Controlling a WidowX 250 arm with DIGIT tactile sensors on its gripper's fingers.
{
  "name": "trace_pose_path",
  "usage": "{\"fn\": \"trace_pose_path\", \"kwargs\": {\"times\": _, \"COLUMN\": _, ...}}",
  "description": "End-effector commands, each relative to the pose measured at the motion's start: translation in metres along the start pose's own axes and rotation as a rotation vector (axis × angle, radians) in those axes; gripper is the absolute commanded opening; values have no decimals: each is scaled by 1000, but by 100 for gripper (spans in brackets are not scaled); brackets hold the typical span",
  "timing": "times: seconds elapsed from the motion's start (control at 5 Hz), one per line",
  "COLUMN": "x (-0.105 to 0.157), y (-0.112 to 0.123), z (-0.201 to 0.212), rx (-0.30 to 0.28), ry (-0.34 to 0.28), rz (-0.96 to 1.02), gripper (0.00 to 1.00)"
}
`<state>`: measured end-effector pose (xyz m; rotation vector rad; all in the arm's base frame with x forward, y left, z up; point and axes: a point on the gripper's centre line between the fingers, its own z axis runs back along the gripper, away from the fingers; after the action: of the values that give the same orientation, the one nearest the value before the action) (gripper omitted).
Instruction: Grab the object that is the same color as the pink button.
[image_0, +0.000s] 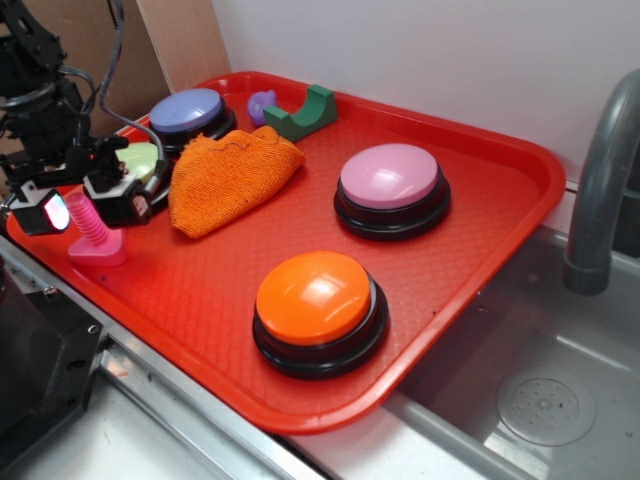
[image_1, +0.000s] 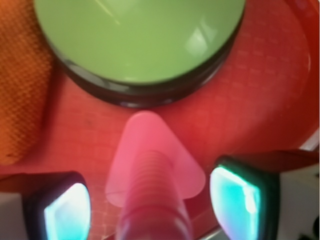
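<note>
The hot-pink toy bolt (image_0: 92, 234) stands upright on its flat base near the left edge of the red tray (image_0: 470, 300). My gripper (image_0: 88, 203) straddles its ribbed shaft. In the wrist view the bolt (image_1: 152, 180) rises between the two lit pads (image_1: 235, 197), with a gap on each side, so the gripper (image_1: 150, 207) is open around it. The pink button (image_0: 390, 178), pale pink on a black base, sits at the back right of the tray, well away from the gripper.
A green-topped button (image_1: 140, 40) lies just beyond the bolt, with an orange cloth (image_0: 228, 180) beside it. An orange button (image_0: 318, 298), a purple button (image_0: 188, 112), a green arch block (image_0: 305, 115) and a purple piece (image_0: 262, 103) share the tray. A grey faucet (image_0: 600, 180) stands at the right.
</note>
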<state>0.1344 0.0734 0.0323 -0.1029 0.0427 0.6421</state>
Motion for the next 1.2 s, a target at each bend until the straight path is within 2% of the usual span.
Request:
{"fn": "trace_pose_path", "kwargs": {"times": 0.0, "x": -1, "y": 0, "z": 9, "rx": 2, "ry": -74, "rz": 9, "gripper": 0}}
{"fn": "trace_pose_path", "kwargs": {"times": 0.2, "x": -1, "y": -4, "z": 11, "rx": 28, "ry": -85, "rz": -28, "gripper": 0}}
{"fn": "trace_pose_path", "kwargs": {"times": 0.4, "x": 1, "y": -12, "z": 21, "rx": 21, "ry": -74, "rz": -89, "gripper": 0}}
{"fn": "trace_pose_path", "kwargs": {"times": 0.6, "x": 0, "y": -25, "z": 44, "rx": 84, "ry": -110, "rz": -103, "gripper": 0}}
{"fn": "trace_pose_path", "kwargs": {"times": 1.0, "x": -7, "y": -73, "z": 108, "rx": 0, "ry": -90, "rz": -334, "gripper": 0}}
